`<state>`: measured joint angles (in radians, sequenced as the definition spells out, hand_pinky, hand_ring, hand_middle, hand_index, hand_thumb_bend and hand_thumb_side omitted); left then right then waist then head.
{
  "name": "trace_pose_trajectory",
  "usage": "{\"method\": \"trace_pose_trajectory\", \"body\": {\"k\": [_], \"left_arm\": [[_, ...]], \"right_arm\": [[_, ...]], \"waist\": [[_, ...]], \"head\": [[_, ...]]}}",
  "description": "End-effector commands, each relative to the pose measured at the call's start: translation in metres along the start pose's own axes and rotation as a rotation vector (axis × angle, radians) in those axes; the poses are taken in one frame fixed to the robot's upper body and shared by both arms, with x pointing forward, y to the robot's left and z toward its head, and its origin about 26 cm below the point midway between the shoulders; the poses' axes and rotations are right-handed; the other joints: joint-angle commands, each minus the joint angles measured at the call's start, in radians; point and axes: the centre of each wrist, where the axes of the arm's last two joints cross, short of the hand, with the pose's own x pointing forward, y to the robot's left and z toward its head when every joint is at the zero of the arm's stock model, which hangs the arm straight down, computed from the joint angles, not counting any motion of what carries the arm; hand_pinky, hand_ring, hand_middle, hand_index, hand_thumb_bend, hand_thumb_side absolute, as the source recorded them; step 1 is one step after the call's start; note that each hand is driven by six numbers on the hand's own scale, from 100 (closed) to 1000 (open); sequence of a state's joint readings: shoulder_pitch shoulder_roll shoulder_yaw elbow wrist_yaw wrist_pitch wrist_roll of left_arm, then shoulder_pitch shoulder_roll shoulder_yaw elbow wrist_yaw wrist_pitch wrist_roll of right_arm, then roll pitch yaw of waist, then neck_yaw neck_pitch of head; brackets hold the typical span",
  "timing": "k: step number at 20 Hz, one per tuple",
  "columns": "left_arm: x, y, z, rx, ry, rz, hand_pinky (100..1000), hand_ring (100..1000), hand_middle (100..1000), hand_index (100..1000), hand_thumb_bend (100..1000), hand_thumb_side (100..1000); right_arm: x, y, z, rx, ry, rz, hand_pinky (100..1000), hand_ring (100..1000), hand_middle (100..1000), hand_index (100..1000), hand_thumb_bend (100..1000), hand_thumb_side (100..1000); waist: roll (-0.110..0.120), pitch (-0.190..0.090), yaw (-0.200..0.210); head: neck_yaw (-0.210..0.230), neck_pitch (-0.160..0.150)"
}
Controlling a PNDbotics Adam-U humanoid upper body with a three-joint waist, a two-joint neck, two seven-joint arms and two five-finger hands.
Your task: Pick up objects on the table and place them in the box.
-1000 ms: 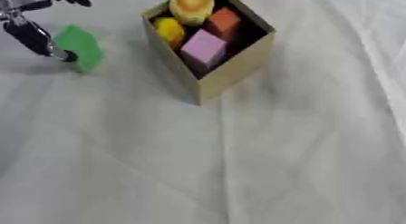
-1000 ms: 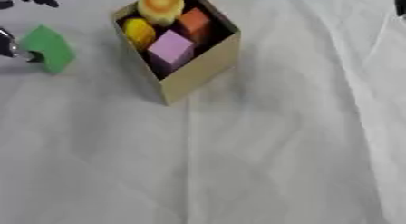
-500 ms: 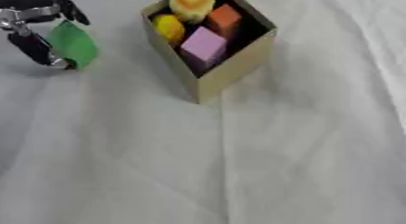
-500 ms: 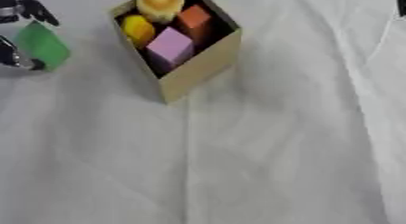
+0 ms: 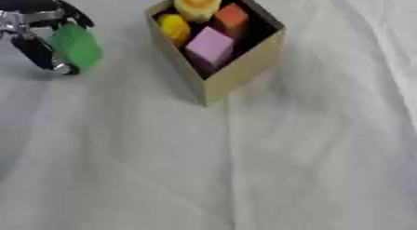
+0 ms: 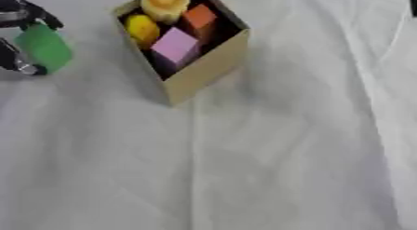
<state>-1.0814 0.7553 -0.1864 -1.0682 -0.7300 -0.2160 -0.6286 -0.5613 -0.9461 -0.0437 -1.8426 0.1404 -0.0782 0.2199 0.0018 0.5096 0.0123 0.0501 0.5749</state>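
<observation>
Your left hand [image 5: 36,36] sits at the upper left of the frame, its fingers curled round the green block [image 5: 76,46], holding it beside the box. The cardboard box [image 5: 236,73] stands at upper centre on the white cloth [image 5: 244,168], already holding a pink cube [image 5: 210,44], an orange block [image 5: 232,17], a yellow piece [image 5: 172,26] and a round orange-yellow item [image 5: 198,1].

I see only white cloth [image 5: 269,168] over whole work surface, creased, one long fold running down middle.
</observation>
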Motion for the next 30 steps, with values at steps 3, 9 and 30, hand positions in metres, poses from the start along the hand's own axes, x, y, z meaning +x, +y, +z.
{"method": "trace_pose_trajectory", "body": {"k": [3, 9, 30], "left_arm": [[-0.004, 0.014, 0.006, 0.055, 0.024, -0.022, 600, 525, 594, 790, 345, 100], [-0.002, 0.012, 0.004, 0.099, 0.068, -0.083, 548, 459, 502, 673, 277, 100], [0.134, 0.085, -0.015, 0.461, -0.352, 0.088, 592, 457, 484, 673, 157, 100]], "right_arm": [[0.0, -0.011, 0.001, -0.015, 0.0, 0.023, 888, 801, 665, 872, 100, 707], [0.0, -0.01, 0.001, -0.016, -0.002, 0.019, 888, 801, 665, 872, 100, 707], [0.005, -0.011, -0.003, 0.008, -0.029, 0.026, 890, 802, 669, 872, 100, 664]], "waist": [[0.001, -0.025, -0.001], [0.003, -0.031, -0.005], [0.007, -0.086, -0.007]], "head": [[0.0, -0.013], [0.0, -0.014], [-0.04, 0.028]]}}
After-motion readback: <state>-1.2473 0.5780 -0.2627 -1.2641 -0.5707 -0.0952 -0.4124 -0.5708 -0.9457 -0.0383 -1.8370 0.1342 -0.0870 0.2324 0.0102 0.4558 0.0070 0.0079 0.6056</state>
